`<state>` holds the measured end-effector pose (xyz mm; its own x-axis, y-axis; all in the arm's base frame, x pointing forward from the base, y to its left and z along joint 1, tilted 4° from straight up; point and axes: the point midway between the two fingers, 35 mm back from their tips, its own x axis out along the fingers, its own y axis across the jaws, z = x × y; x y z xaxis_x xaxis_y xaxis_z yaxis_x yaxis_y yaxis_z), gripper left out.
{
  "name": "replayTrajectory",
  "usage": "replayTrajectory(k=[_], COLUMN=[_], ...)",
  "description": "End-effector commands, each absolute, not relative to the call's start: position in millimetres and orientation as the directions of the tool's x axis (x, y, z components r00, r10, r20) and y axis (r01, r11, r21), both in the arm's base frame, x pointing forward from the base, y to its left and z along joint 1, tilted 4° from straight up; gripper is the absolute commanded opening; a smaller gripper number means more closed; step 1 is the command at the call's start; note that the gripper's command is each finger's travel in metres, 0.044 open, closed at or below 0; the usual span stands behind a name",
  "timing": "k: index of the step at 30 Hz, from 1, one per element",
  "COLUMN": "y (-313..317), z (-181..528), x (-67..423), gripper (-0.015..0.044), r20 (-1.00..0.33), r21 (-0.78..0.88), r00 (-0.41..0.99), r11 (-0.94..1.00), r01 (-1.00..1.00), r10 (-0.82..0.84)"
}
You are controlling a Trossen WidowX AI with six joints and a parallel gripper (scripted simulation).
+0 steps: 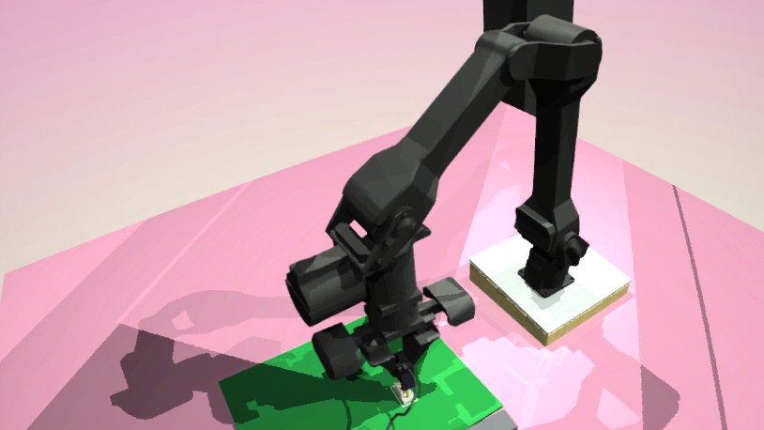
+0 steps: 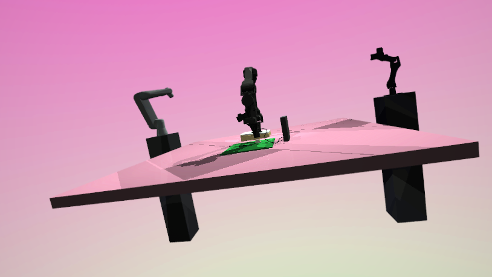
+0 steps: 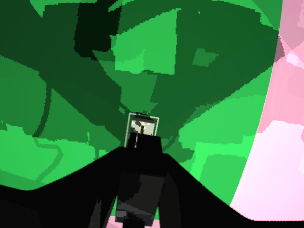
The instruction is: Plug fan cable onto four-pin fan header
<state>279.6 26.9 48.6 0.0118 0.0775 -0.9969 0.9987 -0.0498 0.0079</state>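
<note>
My gripper is shut on the black fan plug, low over the board. The green board lies under it. The white fan header stands on the board, right by the plug. Part of the header and gold pin metal still show beside the plug, which overlaps only one end in the wrist view. The gap between plug and header is too small to tell. The thin black cable hangs from the plug and runs over the board.
A dark upright block stands beside the board, with cable near it. My arm's white-topped base is behind the board. A grey slab touches the board's edge. Two other arms stand on pillars outside the table.
</note>
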Motion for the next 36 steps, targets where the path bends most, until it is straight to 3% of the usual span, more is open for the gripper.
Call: replayTrajectory(k=[1, 36], y=[26.9, 27.2], z=[47.7, 43.7], x=[280.4, 281.0], gripper=[0.0, 0.0], r20=[-0.997, -0.997], r21=[0.011, 0.011], r00=[0.015, 0.015], r11=[-0.05, -0.058], r01=[0.999, 0.998], r10=[0.077, 0.077])
